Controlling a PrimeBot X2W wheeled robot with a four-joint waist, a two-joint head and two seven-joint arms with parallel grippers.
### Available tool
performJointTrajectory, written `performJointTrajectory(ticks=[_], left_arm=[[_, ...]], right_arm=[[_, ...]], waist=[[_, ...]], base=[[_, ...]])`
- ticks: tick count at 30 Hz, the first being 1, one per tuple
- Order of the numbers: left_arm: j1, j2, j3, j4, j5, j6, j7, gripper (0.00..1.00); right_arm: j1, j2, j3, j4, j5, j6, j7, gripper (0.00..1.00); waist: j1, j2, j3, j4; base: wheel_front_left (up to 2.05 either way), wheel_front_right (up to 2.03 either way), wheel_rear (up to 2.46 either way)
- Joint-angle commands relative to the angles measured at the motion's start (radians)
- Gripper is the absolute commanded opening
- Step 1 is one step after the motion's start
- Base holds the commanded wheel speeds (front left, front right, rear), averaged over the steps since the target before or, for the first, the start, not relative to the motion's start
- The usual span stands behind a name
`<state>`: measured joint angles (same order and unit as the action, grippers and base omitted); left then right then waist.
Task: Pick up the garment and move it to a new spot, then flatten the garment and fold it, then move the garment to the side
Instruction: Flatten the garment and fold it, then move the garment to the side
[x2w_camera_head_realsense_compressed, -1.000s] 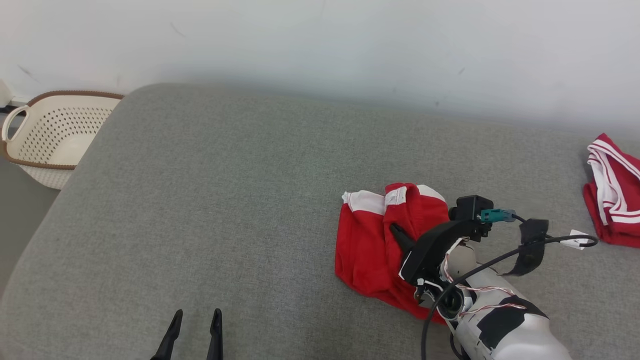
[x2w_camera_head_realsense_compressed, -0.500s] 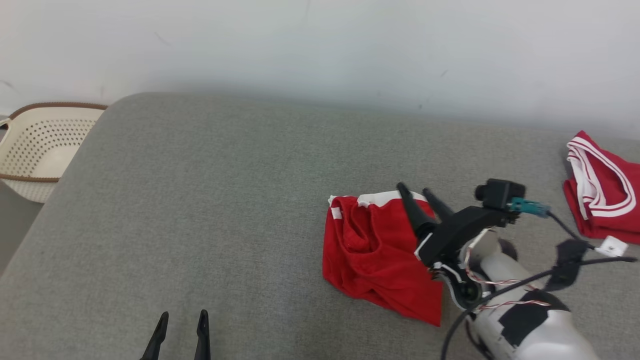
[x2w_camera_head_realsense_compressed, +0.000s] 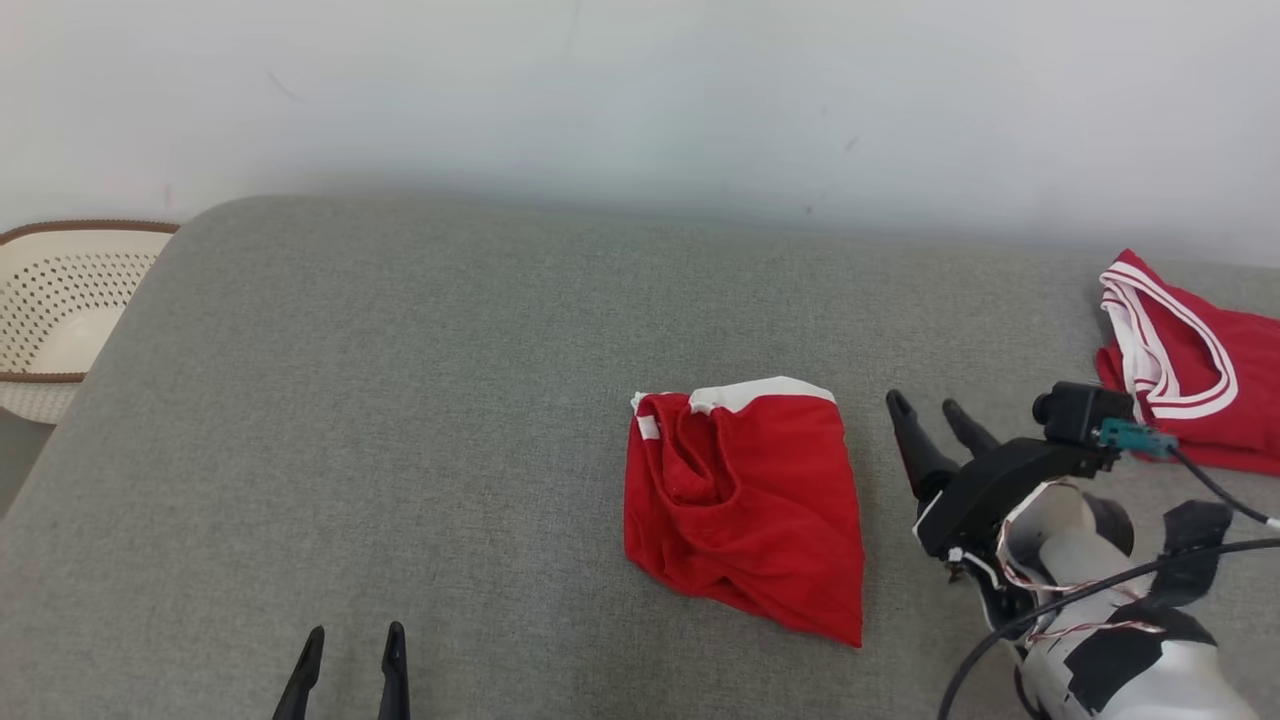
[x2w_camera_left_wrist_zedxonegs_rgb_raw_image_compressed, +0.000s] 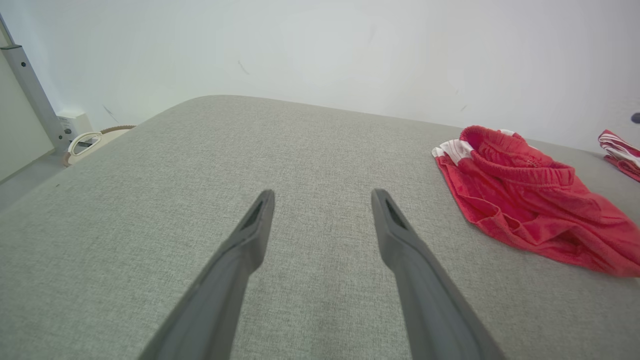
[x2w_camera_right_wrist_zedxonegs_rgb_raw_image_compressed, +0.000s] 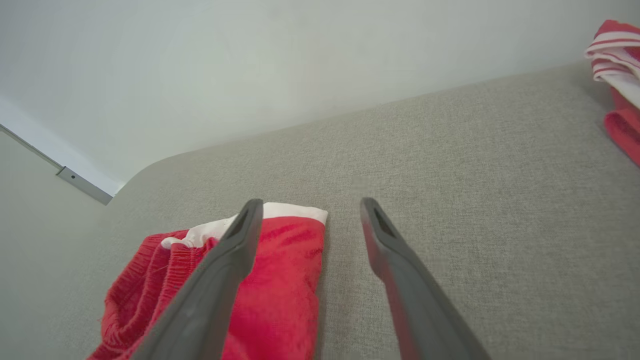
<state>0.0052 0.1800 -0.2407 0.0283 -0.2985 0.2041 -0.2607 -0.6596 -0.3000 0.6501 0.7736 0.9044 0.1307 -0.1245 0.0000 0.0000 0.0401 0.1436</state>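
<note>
Head view, starting at the right pincer: spread wide, gripping nothing, hovering just beside the right edge of the red knit shorts with white trim, not touching them. Probably held off to leave the cloth free on its spot before any flattening. Next, the left pincer: likewise wide apart and empty, low at the near edge, well apart from the shorts; out of the way, yet placed to reach the opposite side when needed. Shorts lying loose and rumpled near the middle of the grey woven fabric surface, white-trimmed edge towards the wall, folds bunched on the left half; neither flat nor folded, so smoothing judged the step in hand. Farther right, a second red garment with white stripes, heaped by the far edge, presumably set aside. Off the left end, a cream perforated plastic basket with brown rim.
</note>
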Motion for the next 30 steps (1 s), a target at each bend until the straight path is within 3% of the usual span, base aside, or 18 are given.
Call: performJointTrajectory(ticks=[1, 16, 25, 26, 28, 29, 30], left_arm=[[0.007, -0.001, -0.004, 0.000, 0.014, -0.002, -0.005, 1.00], [-0.014, -0.013, -0.006, 0.013, 0.018, -0.012, -0.005, 1.00], [-0.017, -0.024, -0.003, 0.018, 0.018, -0.015, -0.005, 1.00], [-0.018, -0.025, -0.002, 0.018, 0.018, -0.016, -0.005, 1.00], [-0.020, -0.028, -0.001, 0.018, 0.018, -0.016, -0.005, 1.00], [-0.020, -0.029, 0.000, 0.018, 0.019, -0.018, -0.005, 1.00], [-0.021, -0.030, 0.001, 0.019, 0.020, -0.019, -0.005, 1.00]], right_arm=[[0.020, 0.017, 0.000, 0.017, -0.006, 0.000, 0.010, 1.00], [0.022, 0.073, 0.006, 0.145, 0.003, 0.000, 0.069, 1.00], [0.032, 0.090, 0.047, 0.159, 0.027, 0.000, 0.152, 1.00], [0.034, 0.094, 0.051, 0.157, 0.033, 0.000, 0.162, 0.80], [0.035, 0.096, 0.060, 0.149, 0.040, 0.000, 0.170, 0.22], [0.035, 0.095, 0.064, 0.143, 0.042, 0.000, 0.170, 0.00], [0.035, 0.094, 0.067, 0.137, 0.045, 0.000, 0.168, 0.00]], waist=[[0.0000, 0.0000, 0.007, 0.010], [0.0000, 0.0000, 0.035, 0.060], [0.0000, 0.0000, 0.040, 0.057], [0.0000, 0.0000, 0.041, 0.056], [0.0000, 0.0000, 0.045, 0.055], [0.0000, 0.0000, 0.046, 0.054], [0.0000, 0.0000, 0.048, 0.053]], base=[[0.00, 0.00, 0.00], [0.00, 0.00, 0.00], [0.00, 0.00, 0.00], [0.00, 0.00, 0.00], [0.00, 0.00, 0.00], [0.00, 0.00, 0.00], [0.00, 0.00, 0.00]])
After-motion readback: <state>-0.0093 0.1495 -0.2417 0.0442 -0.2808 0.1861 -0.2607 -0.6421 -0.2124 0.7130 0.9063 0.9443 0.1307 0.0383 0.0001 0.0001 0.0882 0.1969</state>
